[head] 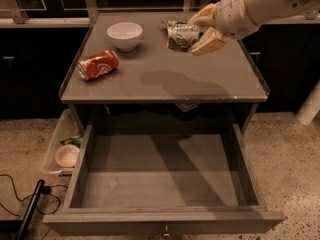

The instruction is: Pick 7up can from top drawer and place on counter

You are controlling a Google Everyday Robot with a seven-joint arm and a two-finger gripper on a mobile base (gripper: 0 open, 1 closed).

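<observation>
My gripper [199, 32] is shut on the 7up can [182, 35], a green and silver-white can held on its side in the air above the counter [200, 84], over its back right part. The can casts a shadow on the counter's middle. The arm reaches in from the upper right. The top drawer [160, 179] stands pulled fully open below the counter, its inside bare, with a small knob on the front panel.
An orange-red soda can [98, 64] lies on its side at the counter's left. A white bowl [124, 35] stands at the back left. The green snack bag is mostly hidden behind the held can. A clear plastic bin [61, 149] sits on the floor at left, beside a black cable.
</observation>
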